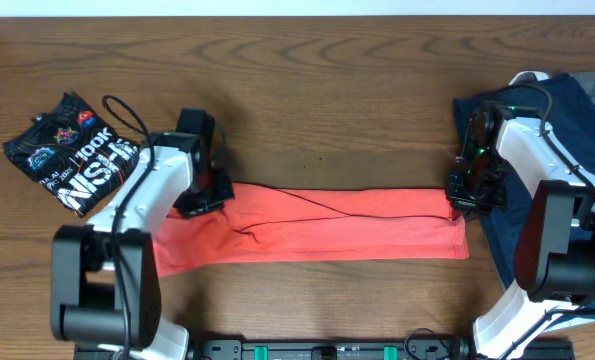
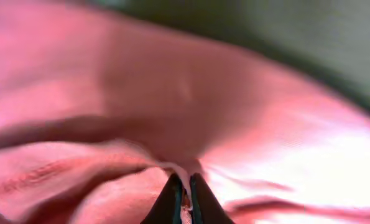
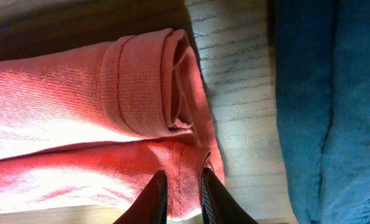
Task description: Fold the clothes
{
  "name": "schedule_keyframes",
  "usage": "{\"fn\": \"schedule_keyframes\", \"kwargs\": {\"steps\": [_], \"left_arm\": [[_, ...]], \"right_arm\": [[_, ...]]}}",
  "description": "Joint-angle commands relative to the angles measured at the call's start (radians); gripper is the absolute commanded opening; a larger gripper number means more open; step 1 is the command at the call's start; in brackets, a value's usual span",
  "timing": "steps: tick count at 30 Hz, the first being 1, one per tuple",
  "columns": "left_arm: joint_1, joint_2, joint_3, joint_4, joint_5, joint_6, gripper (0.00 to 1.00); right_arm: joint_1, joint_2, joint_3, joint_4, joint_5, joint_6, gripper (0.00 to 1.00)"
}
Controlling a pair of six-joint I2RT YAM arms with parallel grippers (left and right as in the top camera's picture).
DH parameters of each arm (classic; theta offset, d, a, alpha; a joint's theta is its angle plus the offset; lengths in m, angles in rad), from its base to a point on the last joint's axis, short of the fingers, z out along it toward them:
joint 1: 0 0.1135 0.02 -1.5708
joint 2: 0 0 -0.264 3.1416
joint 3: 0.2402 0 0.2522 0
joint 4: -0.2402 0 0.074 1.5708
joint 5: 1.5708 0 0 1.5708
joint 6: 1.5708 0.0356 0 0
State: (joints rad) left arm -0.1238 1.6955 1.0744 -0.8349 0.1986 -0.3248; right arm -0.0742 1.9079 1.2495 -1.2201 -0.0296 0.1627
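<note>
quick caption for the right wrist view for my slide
Right tool poised at the hemmed edge of the coral-red T-shirt on the wooden table, navy garment lying alongside.

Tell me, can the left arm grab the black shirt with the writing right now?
Probably not yet. The left pincer is pinched shut on the red shirt, so it must let go first. The black shirt lies close beside that arm, with nothing blocking the way.

You see matt, finely ribbed knit on the red shirt (image 3: 79, 93), soft matt navy cloth (image 3: 321, 93), and a smooth grained wooden desk (image 1: 327, 90).
</note>
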Motion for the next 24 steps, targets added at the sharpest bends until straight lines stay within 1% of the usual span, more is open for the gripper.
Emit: {"fn": "schedule_keyframes", "kwargs": {"steps": [1, 6, 15, 24], "left_arm": [[-0.024, -0.063, 0.029, 0.004, 0.213, 0.116, 0.06], [-0.076, -0.064, 0.027, -0.005, 0.213, 0.136, 0.06], [-0.212, -0.064, 0.027, -0.004, 0.212, 0.240, 0.06], [-0.236, -0.063, 0.027, -0.012, 0.209, 0.239, 0.07]], "right_arm": [[0.010, -0.023, -0.002, -0.002, -0.004, -0.015, 0.18], [0.010, -0.023, -0.002, -0.002, -0.004, -0.015, 0.18], [0.010, -0.023, -0.002, -0.002, -0.004, -0.015, 0.18], [0.010, -0.023, -0.002, -0.002, -0.005, -0.015, 0.18]]}}
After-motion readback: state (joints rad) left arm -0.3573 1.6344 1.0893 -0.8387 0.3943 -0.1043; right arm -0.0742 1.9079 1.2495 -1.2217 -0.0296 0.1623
